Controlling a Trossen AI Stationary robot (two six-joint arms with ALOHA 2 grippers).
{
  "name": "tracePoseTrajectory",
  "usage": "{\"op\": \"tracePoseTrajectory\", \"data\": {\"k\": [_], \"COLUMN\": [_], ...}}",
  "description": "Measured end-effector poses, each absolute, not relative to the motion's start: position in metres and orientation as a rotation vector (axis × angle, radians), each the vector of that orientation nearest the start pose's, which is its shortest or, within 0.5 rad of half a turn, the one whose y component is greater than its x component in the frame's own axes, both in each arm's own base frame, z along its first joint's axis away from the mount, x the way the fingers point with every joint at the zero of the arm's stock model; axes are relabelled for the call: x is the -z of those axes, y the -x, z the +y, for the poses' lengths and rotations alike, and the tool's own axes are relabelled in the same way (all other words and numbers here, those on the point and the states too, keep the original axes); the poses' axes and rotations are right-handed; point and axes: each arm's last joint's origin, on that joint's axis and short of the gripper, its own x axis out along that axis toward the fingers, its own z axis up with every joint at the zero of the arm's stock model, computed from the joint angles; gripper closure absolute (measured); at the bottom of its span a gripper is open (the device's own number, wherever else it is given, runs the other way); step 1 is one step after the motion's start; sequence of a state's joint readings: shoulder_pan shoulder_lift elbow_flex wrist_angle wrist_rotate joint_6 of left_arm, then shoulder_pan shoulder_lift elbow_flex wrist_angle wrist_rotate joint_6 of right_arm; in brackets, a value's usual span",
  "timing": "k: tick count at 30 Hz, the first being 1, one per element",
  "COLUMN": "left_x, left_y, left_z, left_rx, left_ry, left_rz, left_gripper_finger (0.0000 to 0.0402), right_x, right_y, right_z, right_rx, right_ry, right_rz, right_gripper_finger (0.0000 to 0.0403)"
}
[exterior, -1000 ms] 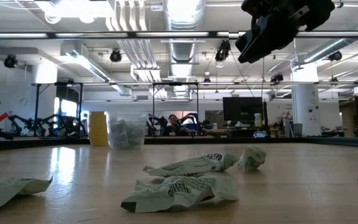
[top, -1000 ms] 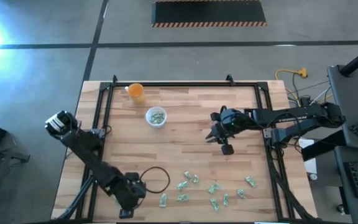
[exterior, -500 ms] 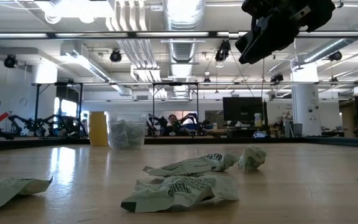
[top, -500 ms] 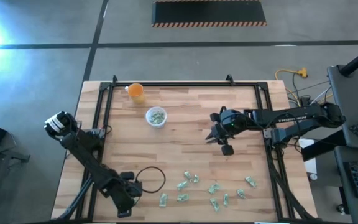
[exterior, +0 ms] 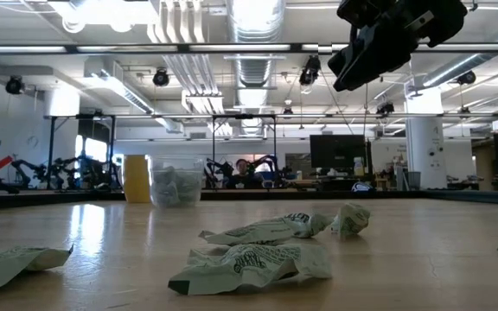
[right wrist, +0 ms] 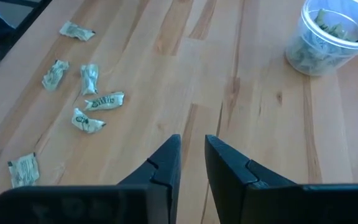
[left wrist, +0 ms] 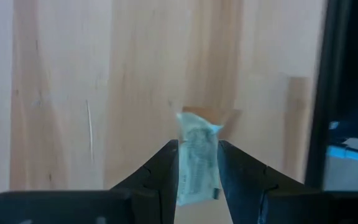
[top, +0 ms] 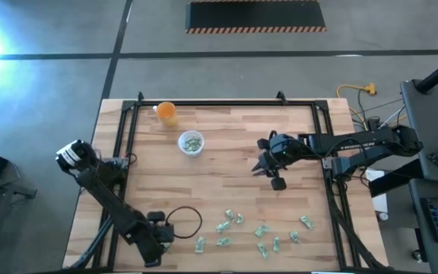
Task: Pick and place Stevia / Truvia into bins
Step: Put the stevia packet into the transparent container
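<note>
At the near left corner of the tabletop (top: 226, 152):
Left end effector (left wrist: 197, 163): part open over one sachet (left wrist: 197, 165), just above the wood.
Right end effector (right wrist: 192, 155): hangs over the right middle, fingers a narrow gap apart, holding nothing.
Loose sachets (top: 258, 230): scattered along the near edge, right of centre.
Clear cup (top: 191, 142): far centre-left, sachets inside.
Orange cup (top: 166, 113): farther back, left of it.

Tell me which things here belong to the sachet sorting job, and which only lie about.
Job:
- loose sachets on the table
- sachet under the left pincer
- clear cup, partly filled
- right pincer, empty

Lying about:
- orange cup
</note>
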State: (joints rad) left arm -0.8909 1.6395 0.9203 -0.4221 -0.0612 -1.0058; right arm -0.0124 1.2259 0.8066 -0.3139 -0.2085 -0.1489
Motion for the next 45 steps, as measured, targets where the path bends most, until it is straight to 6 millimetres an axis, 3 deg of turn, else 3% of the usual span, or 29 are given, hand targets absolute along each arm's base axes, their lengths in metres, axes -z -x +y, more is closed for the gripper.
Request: {"op": "tracePoseTrajectory", "data": {"k": [15, 24, 27, 36, 45], "left_x": [-0.153, -0.153, -0.153, -0.164, -0.172], "left_y": [-0.193, -0.190, -0.192, -0.213, -0.248], "left_z": [-0.237, -0.233, -0.231, -0.212, -0.166], "left_rx": [0.160, 0.141, 0.149, 0.083, -0.286], "left_ry": [0.309, 0.271, 0.242, -0.071, -0.461], "left_rz": [1.295, 1.318, 1.303, 1.051, 0.810], "left_gripper_finger": [0.0313, 0.0393, 0.0395, 0.0394, 0.0394], "right_x": [-0.243, -0.243, -0.243, -0.243, -0.243], "right_y": [-0.251, -0.251, -0.251, -0.251, -0.251], "right_z": [0.003, 0.003, 0.003, 0.003, 0.003], "right_rx": [-0.242, -0.242, -0.241, -0.241, -0.243], "right_ry": [0.061, 0.061, 0.061, 0.061, 0.066], "right_rz": [0.710, 0.710, 0.710, 0.709, 0.708], "right_gripper_finger": [0.0340, 0.0339, 0.0340, 0.0339, 0.0340]}}
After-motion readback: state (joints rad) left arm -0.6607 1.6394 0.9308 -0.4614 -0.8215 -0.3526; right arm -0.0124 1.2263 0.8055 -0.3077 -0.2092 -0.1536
